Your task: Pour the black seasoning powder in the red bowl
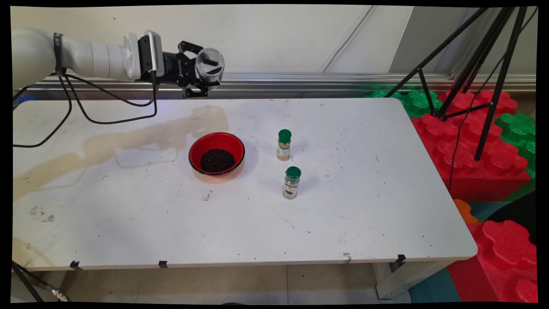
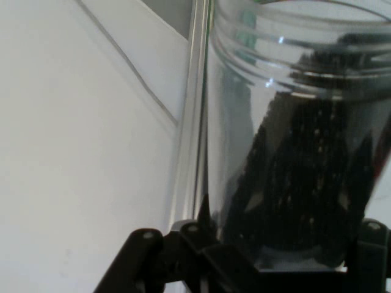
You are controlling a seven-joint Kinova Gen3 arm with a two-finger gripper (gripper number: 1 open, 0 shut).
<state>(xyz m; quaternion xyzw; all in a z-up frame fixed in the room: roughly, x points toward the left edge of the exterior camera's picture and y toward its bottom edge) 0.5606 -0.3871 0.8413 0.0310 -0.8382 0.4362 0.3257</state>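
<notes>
Main cam sits fixed above near edge of table (image 1: 240,223), looking down & across to back wall (image 1: 266,38), wide view. Hand cam rides on gripper (image 2: 278,256), very close behind clear jar (image 2: 293,152). Both show jar (image 1: 209,65) & wall.

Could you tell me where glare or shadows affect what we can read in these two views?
Main view: the red bowl and both green-capped spice jars cast soft shadows to their right. Hand view: highlights streak the clear jar in the gripper, though its dark contents remain readable.
</notes>
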